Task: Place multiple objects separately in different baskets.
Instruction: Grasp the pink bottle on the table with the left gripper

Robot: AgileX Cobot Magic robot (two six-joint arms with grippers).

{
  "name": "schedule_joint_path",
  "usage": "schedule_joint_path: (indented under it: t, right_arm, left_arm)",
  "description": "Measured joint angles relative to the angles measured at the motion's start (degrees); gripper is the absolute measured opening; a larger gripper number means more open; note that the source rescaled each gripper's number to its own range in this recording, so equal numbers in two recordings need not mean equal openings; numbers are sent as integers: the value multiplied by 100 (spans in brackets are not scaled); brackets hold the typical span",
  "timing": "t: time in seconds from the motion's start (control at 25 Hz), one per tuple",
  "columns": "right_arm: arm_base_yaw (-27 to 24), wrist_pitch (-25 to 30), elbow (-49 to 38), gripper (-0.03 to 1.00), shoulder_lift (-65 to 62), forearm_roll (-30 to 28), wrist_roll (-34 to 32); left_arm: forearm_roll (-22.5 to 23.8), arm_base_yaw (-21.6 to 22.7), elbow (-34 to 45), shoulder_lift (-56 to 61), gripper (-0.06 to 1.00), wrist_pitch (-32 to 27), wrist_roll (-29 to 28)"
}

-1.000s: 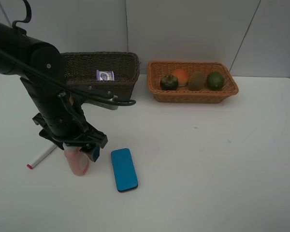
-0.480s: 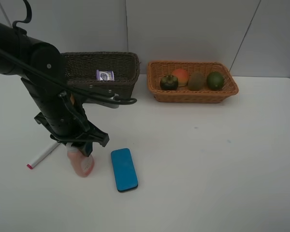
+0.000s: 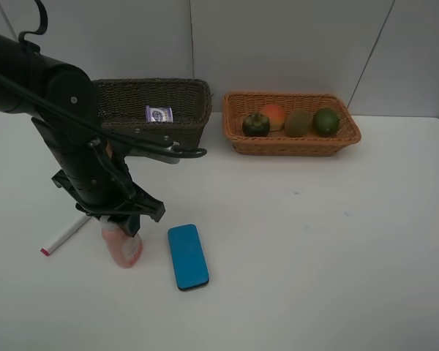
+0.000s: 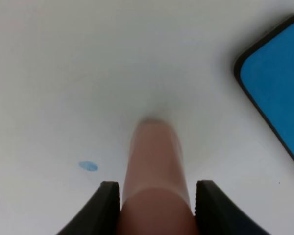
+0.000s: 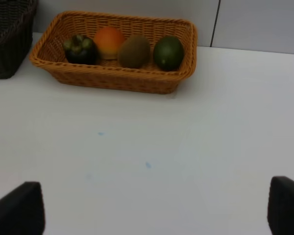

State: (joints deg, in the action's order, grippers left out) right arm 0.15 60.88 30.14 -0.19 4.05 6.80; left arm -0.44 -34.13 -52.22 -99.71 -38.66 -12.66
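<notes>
My left gripper (image 3: 124, 223) is shut on the pink bottle (image 3: 124, 250), which stands on the table at the front left. In the left wrist view the bottle (image 4: 154, 161) fills the gap between the two dark fingers (image 4: 107, 208). The flat blue block (image 3: 188, 256) lies just right of the bottle, and the white red-tipped marker (image 3: 64, 236) lies to its left. The dark brown basket (image 3: 197, 99) holds the purple-and-white packet (image 3: 159, 114). The light orange basket (image 3: 293, 146) holds the mangosteen (image 3: 255, 124), orange-red fruit (image 3: 274, 115), kiwi (image 3: 297, 123) and green fruit (image 3: 325, 121). My right gripper (image 5: 154, 210) is open above bare table.
Both baskets stand side by side against the back wall. The left arm (image 3: 66, 124) leans over the table's left part and partly covers the dark basket's left end. The right wrist view shows the orange basket (image 5: 112, 81) ahead and a corner of the dark basket (image 5: 10, 29).
The left gripper's fingers closed on the pink bottle, which shifted slightly right. In the last half second nothing moved. The right gripper stayed open.
</notes>
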Motion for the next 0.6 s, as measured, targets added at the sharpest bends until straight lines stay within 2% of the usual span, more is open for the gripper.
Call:
schedule_joint_path:
  t: [0.6]
  right_arm:
    - [0,0,0,99,0,0,0]
  left_arm:
    - [0,0,0,65,28,-136,0]
